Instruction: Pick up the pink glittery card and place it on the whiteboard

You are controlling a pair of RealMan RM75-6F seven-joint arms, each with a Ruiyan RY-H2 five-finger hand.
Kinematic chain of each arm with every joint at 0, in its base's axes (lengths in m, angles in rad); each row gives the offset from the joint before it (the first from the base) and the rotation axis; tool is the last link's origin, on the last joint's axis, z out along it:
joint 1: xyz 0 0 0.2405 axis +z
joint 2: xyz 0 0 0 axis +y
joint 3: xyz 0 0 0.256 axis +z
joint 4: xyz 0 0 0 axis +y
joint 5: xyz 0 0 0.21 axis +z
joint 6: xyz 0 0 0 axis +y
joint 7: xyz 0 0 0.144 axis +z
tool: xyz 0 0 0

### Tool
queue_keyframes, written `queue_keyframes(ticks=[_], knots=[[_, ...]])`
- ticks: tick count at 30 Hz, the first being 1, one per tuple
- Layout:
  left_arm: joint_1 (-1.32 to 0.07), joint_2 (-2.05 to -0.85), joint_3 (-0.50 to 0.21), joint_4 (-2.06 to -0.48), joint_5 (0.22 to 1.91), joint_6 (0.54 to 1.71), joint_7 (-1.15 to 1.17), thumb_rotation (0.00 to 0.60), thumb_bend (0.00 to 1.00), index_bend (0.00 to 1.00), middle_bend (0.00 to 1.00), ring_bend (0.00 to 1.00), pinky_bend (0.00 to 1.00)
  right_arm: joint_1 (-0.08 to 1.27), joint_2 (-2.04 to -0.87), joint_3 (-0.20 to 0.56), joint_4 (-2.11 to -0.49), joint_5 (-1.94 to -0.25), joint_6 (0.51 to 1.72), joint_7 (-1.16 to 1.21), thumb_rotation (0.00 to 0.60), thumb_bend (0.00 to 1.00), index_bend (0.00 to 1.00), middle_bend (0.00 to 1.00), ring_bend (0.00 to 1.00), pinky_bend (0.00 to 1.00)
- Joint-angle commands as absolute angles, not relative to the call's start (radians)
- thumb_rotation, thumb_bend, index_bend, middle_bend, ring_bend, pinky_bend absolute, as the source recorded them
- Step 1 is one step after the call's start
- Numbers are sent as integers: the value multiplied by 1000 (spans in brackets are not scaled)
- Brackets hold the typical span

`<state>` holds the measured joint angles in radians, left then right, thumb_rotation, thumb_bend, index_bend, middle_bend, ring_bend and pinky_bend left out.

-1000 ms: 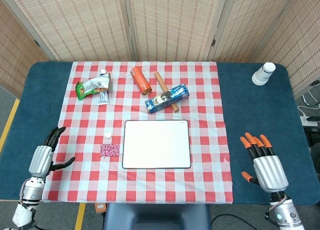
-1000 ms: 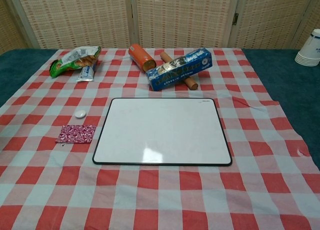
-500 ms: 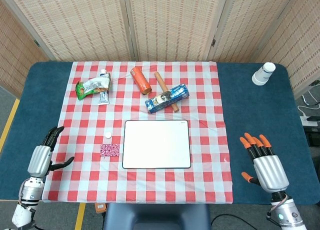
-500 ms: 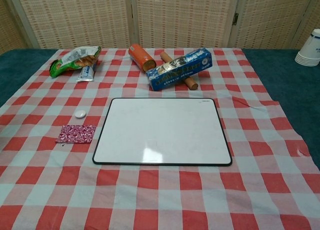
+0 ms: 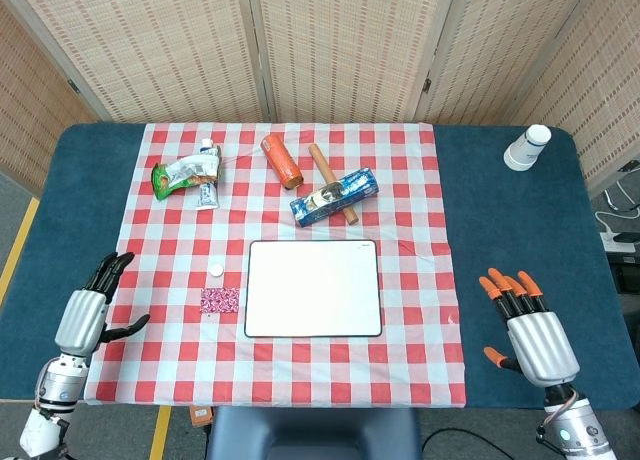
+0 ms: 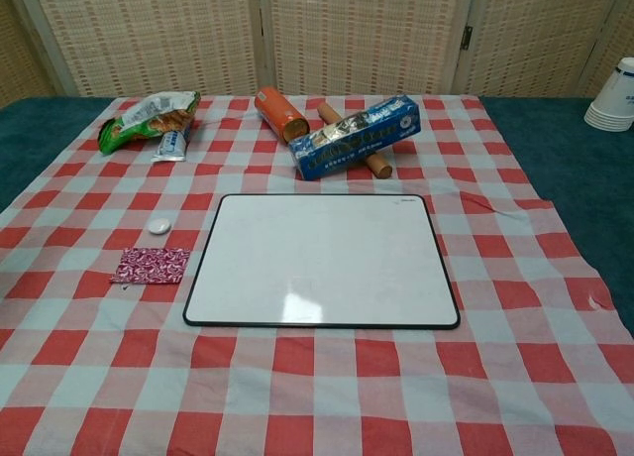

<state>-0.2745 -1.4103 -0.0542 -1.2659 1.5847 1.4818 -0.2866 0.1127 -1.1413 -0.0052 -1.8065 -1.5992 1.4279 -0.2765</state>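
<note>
The pink glittery card (image 5: 219, 300) lies flat on the red-and-white checked cloth (image 5: 420, 230), just beside the left edge of the whiteboard (image 5: 313, 289) and apart from it by a narrow gap. It is a small rectangle with a speckled pink and white surface. A small white round cap (image 5: 215, 271) sits on the cloth just behind the card. The left hand (image 5: 88, 315) is at the near left of the counter (image 5: 500, 220), over the cloth's left edge; its fingers are spread and extended, the thumb points toward the cloth, and it holds nothing. The card lies to the right of this hand, well apart from it, with bare cloth between. The right hand (image 5: 530, 330) is at the near right over the blue counter surface, fingers spread and straight, orange fingertips pointing away from the robot, holding nothing. The whiteboard lies between the card and this hand.
</note>
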Motion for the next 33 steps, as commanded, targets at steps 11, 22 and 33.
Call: queue_keyframes(ticks=[11,22,33], knots=[[-399,-1196,-44,-1675,1616,1249,248,600,205,0,62,342,483,122,-1136,-13,-1810,-1610,1406,-273,600,46,0,6,0,0],[-511,-1232,-102,-1823,1333,1022,528,600,206,346,938,972,955,118,-1118,-18,-1800,-1633,1424,-218,600,46,0,7,0,0],[-565,-1312,-118,-1822,1108,1002,604,600,208,290,961,993,974,128,-1111,-15,-1799,-1625,1404,-203,600,46,0,7,0,0]])
